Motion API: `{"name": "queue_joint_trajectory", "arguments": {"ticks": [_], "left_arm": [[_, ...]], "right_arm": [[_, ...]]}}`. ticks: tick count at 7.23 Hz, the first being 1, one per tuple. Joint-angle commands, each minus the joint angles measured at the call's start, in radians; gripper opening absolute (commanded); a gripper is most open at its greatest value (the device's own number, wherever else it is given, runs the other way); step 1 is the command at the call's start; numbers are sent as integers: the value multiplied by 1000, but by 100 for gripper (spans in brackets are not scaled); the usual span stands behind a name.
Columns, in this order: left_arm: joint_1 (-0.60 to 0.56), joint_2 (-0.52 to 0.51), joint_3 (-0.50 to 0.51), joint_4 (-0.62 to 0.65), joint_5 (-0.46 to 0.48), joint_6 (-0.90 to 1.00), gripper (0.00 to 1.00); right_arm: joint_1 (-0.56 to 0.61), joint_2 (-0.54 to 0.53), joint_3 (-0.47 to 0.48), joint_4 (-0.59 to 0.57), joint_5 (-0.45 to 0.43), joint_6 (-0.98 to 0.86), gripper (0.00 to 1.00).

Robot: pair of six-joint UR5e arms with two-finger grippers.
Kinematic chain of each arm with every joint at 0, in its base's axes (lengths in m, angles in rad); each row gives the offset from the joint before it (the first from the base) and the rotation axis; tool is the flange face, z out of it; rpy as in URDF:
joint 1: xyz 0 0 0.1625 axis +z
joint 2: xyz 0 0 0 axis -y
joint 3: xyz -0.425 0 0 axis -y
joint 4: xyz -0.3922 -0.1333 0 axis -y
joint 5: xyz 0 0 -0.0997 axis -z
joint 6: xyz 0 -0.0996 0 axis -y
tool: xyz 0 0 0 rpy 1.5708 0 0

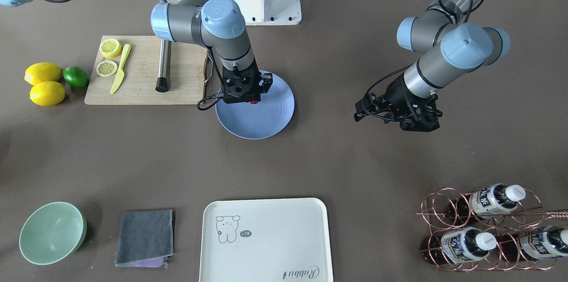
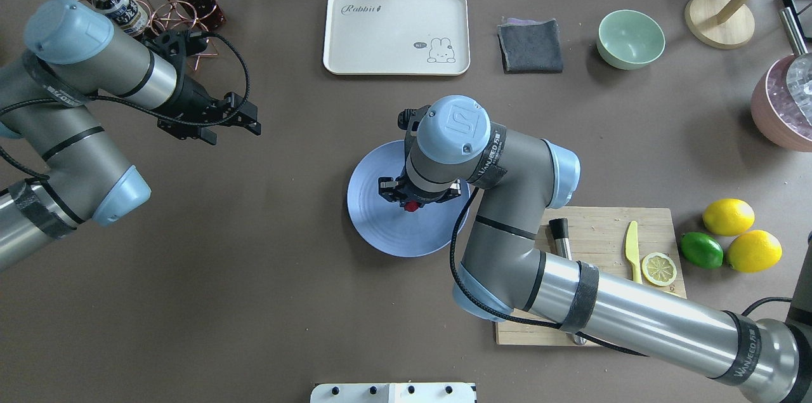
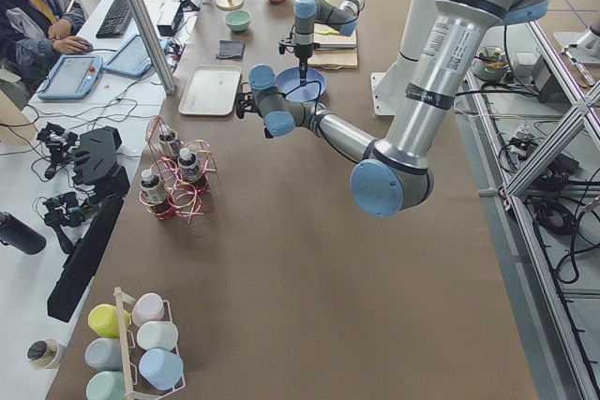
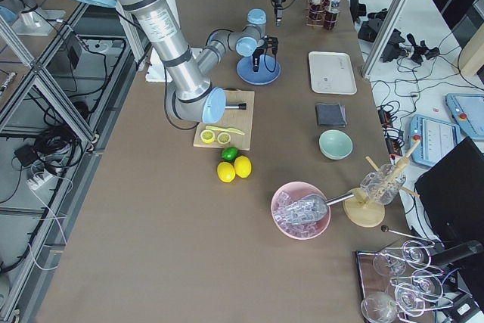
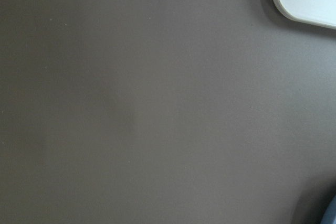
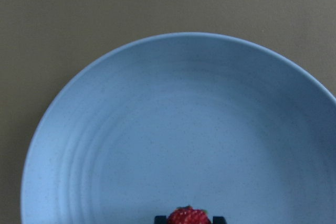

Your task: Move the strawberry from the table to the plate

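The right gripper (image 2: 412, 198) points straight down over the plate, its two black fingertips (image 6: 160, 217) closed narrowly on the strawberry (image 6: 188, 216), a tiny dark red, bumpy fruit. In the right wrist view only the fruit's rounded upper part shows at the bottom edge, pinched between the pads. Which way its tip points and how its long axis lies cannot be told. The overhead view shows it as a small red spot (image 2: 412, 205) just under the fingers, over the plate's centre. The pictures do not settle whether it touches the plate.

The round, flat periwinkle-blue plate (image 2: 380, 231) with faint concentric rings lies near the middle of the wide matte brown-grey table (image 2: 254, 276). Just to its right sits a pale wooden cutting board (image 2: 602, 225), bearing a steel rod with a black end (image 2: 559, 237), a small yellow knife (image 2: 632, 251) and a cut lemon slice (image 2: 658, 268). Further right lie two whole yellow lemons (image 2: 728, 217) and a green lime (image 2: 701, 250), close together.

On the far side of the table, from left to right, are a cream rectangular tray with a rabbit drawing (image 2: 361, 41), a folded dark grey cloth (image 2: 531, 46) and a mint-green bowl (image 2: 631, 39).

The left gripper (image 2: 248, 120) hangs above bare table, well to the left of the plate and holding nothing. Its jaws are wide open. Beyond it, at the far left corner, stand white-capped dark bottles (image 2: 120, 9).
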Motion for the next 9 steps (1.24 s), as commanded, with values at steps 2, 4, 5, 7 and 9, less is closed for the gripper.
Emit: {"name": "queue_joint_trajectory", "arguments": {"ticks": [2,4,5,7,9], "left_arm": [[0,1,1,4,1,2,97],[-89,9,-13,132,-58,142,97],[-151,27,-66,273,-60,323,97],[-266,120,-146,490,-62,652,97],[-405,218,-136,526,-80,892,97]], "right_arm": [[4,-6,3,-4,2,0,100],[152,-70,53,-21,131,-46,100],[267,-137,107,-53,230,-168,100],[468,-255,166,-173,338,-518,100],[619,-370,148,-230,355,-883,100]]}}
